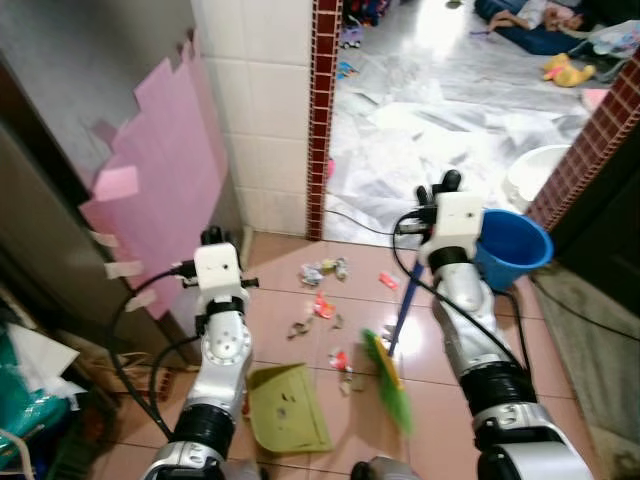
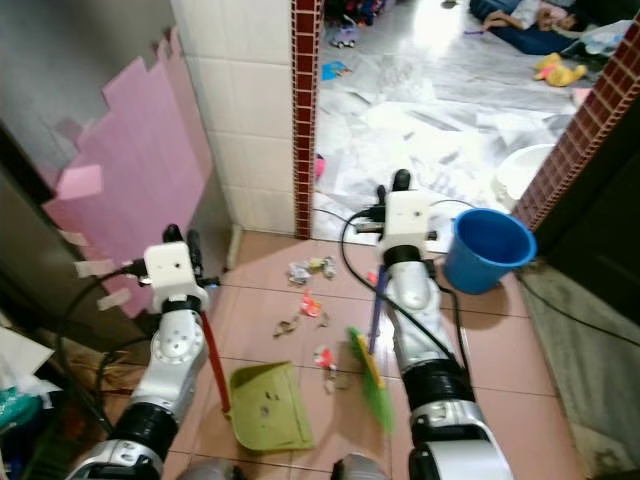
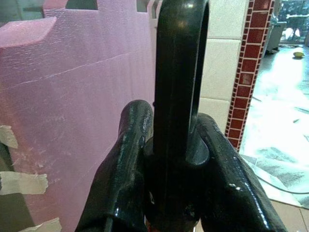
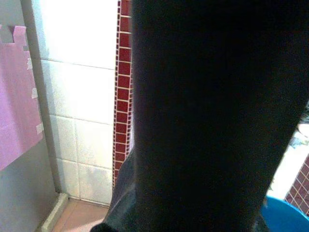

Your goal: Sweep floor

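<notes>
Left gripper [image 3: 169,159] pinches the dustpan handle [image 2: 212,360]; pan [image 2: 265,408] flat on the tiles. Right gripper [image 2: 400,190], whether spread I cannot tell, carries the broom [image 2: 372,375]. Litter [image 2: 310,305] lies just beyond the bristles, dustpan to their left.

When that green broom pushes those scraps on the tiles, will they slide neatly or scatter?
The scraps look like small crumpled wrappers, so probably light and apt to skitter. The green broom has splayed bristles, likely soft, so some bits may slip past. The smooth tiles should let them slide.
</notes>
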{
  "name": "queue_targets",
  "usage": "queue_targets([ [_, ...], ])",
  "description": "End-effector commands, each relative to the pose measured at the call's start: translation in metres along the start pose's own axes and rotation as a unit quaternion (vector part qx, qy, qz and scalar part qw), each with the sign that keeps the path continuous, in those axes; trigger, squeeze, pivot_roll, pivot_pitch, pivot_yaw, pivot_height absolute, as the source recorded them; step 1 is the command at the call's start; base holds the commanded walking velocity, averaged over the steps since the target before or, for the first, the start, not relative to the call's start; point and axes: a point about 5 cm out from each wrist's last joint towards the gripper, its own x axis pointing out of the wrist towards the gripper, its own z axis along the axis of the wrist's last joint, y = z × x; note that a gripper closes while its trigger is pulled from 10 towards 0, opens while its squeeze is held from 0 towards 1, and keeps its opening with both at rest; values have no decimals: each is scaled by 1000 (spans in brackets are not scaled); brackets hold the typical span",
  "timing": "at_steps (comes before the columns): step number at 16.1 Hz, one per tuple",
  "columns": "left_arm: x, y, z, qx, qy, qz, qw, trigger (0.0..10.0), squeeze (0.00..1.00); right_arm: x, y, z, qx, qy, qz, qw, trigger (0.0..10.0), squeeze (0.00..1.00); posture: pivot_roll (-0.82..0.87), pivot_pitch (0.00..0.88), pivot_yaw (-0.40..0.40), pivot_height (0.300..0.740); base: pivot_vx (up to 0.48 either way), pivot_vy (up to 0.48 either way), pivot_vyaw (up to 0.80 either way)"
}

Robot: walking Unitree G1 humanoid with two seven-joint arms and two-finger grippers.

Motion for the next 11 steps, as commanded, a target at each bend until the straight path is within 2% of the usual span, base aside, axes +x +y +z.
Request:
queue_targets([
  [1,2,-4,4,6,-14,-15,1000,10000,0,6,0,8,3,-14,-1,1000,10000,0,31,0,3,740,0,0,0],
  [4,0,-7,-3,13,3,-18,1000,10000,0,5,2,6,11,-4,0,1000,10000,0,29,0,1,740,0,0,0],
  [6,-2,-11,-4,9,9,-18,1000,10000,0,6,6,-3,83,40,-4,996,10000,0,27,0,-2,740,0,0,0],
  [7,-2,-11,-5,9,8,-19,1000,10000,0,7,7,-4,102,49,-4,994,10000,0,28,0,-2,740,0,0,0],
  [8,-1,-11,-5,4,8,-18,1000,10000,0,9,9,-6,157,67,-1,985,10000,0,28,0,-2,740,0,0,0],
  [11,-1,-11,-6,4,10,-23,1000,10000,0,12,13,-4,197,78,16,977,10000,0,26,0,-2,740,0,0,0],
])
